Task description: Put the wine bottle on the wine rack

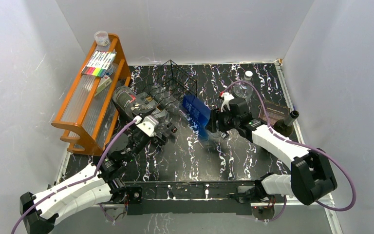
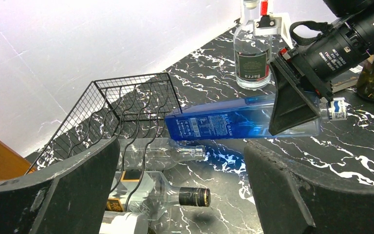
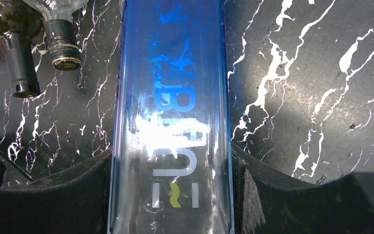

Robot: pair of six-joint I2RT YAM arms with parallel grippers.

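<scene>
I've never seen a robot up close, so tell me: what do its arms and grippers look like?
The left arm and right arm have white shells with black joints, and a purple cable loops along each. The left gripper and right gripper each end in two thick, matt black fingers, scuffed grey at the edges. A black motor with white lettering sits on the right wrist.

1. The left arm [image 1: 75, 192] reaches from the near left corner of the table toward the middle.
2. The left gripper [image 2: 182, 151] has its jaws spread wide and is empty.
3. The right arm [image 1: 277, 141] stretches from the near right corner leftward to mid-table.
4. The right gripper [image 1: 213, 123] presses both fingers [image 3: 53, 195] against the sides of a blue bottle [image 3: 175, 73].
</scene>
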